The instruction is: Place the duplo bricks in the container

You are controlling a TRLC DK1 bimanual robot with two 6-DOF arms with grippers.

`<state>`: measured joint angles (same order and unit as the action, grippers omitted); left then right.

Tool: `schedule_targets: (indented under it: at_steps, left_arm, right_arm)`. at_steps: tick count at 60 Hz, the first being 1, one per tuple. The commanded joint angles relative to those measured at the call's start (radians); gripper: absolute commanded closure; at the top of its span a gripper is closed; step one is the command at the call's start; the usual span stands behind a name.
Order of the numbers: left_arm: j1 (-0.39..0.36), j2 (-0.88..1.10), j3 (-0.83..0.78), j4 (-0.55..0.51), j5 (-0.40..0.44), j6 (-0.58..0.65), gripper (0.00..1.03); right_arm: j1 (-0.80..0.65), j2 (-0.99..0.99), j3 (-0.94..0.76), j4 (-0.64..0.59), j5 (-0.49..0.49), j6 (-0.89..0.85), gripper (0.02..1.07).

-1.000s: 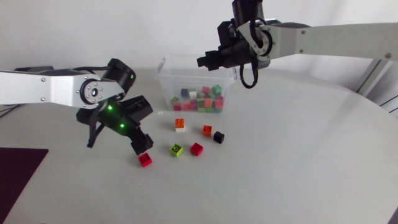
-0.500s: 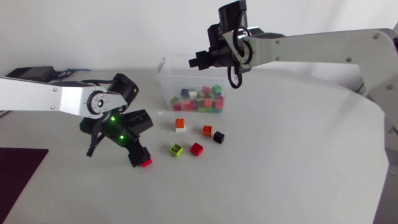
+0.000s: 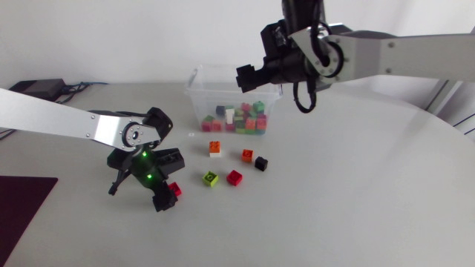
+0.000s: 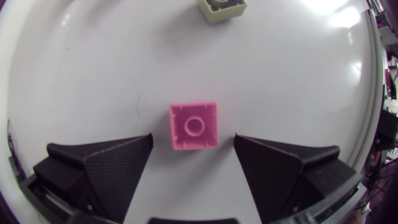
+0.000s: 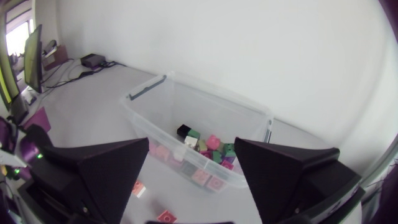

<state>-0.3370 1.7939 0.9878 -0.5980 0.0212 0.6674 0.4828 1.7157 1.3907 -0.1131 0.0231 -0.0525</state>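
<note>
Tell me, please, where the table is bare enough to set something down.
Bare: the wide table stretch right of the black brick, and the near strip in front of the lime brick. Crowded: from the container down to the left jaws, where loose bricks lie.

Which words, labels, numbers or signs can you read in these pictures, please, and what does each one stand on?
None can be read in any view.
Yellow-green brick: dark mark on top, too small to read.
Orange brick: dark mark on top, too small to read.
Red brick between the open fingers of the left hand: plain stud, no print visible.
Container: no label visible.
</note>
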Motion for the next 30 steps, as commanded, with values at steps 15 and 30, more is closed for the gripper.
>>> schedule_targets:
  at_steps: [15, 30]
  left_arm:
    - [-0.004, 0.048, 0.031, 0.017, 0.0, 0.02, 0.43]
    - [-0.002, 0.047, 0.043, 0.021, 0.028, 0.014, 0.8]
  right_arm:
    - [-0.015, -0.151, -0.262, -0.033, -0.068, -0.07, 0.06]
    - [-0.021, -0.136, -0.366, -0.033, -0.114, -0.125, 0.07]
